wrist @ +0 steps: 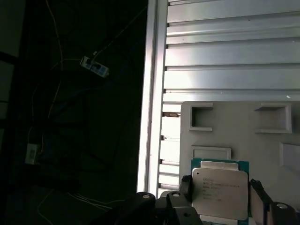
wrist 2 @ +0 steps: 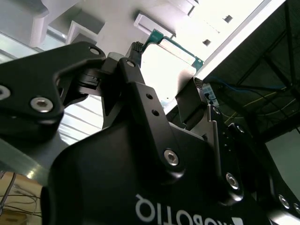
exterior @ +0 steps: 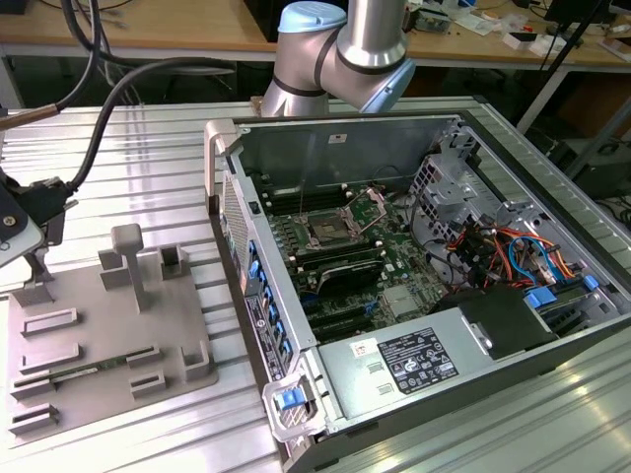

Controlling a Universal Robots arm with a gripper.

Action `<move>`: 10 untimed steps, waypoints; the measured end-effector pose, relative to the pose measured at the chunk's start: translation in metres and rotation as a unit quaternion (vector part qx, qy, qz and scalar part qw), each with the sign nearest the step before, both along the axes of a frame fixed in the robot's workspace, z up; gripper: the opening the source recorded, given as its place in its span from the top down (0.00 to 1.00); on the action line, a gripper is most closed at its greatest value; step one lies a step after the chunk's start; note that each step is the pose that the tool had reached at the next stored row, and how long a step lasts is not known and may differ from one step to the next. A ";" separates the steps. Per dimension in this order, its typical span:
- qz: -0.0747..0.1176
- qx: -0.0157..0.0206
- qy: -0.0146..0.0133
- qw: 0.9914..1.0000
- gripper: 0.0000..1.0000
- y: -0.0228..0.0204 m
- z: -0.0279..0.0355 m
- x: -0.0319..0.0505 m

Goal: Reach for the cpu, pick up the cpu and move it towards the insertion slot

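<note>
Ribbed desk (wrist: 225, 61): fingers (wrist: 186, 184) clamp the cpu (wrist: 219, 194) over the fixture plate (wrist: 234, 123). The insertion slot (exterior: 325, 234) sits well apart from that plate.

Open air over the ribbed table (exterior: 168, 158) between my grey plate (exterior: 99, 325) and the computer case (exterior: 335, 138), case open-topped above the insertion slot (exterior: 328, 234), in my way the plate's tall post (exterior: 126, 251) (tallest block there), the case's side wall (exterior: 251, 286), drive cage (exterior: 444, 177), cables (exterior: 493, 251).

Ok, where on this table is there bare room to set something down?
Bare slats of the table beyond the grey plate, and beside the computer case at the exterior view's lower right. Crowded: the plate's raised blocks and the case's inside.
</note>
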State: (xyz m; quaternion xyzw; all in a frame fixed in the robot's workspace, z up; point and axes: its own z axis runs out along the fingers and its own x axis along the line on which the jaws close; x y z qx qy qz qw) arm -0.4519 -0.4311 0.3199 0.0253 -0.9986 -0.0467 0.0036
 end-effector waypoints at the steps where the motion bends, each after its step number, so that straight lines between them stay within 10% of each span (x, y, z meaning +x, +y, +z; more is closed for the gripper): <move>1: 0.000 0.000 0.000 1.000 0.45 0.0000 0.0005 0.0000; 10: 0.000 0.002 0.000 1.000 0.45 0.0000 0.0062 0.0000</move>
